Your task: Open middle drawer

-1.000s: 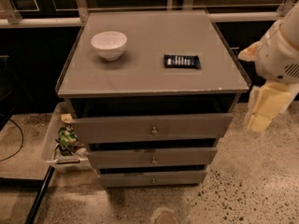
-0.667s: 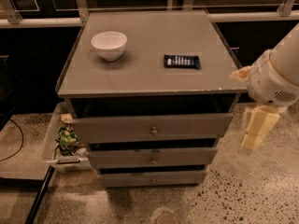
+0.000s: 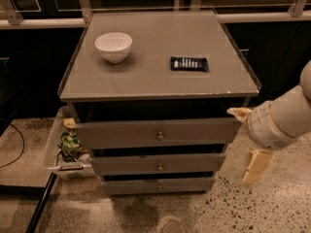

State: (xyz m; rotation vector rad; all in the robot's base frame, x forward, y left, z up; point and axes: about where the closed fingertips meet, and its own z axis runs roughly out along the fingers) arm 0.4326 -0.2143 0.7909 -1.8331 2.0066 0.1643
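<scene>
The grey cabinet (image 3: 160,76) has three drawers. The middle drawer (image 3: 194,163) has a medium-height front with a small brass knob (image 3: 160,167) and looks shut, like the taller drawer (image 3: 116,135) above and the thin drawer (image 3: 194,184) below. My gripper (image 3: 247,142) hangs on the cream arm by the cabinet's right front corner, level with the top and middle drawers. It is open and empty, with one finger (image 3: 240,113) up by the top drawer's end and the other (image 3: 256,165) lower, over the floor. It touches no knob.
A white bowl (image 3: 113,46) and a dark snack packet (image 3: 189,63) lie on the cabinet top. A clear bin (image 3: 54,144) with snack bags stands on the floor against the cabinet's left side. A dark pole (image 3: 41,208) slants over the speckled floor at front left.
My arm has moved left and down, bringing the gripper from the right of the cabinet top closer to its right front corner. The drawers have not moved.
</scene>
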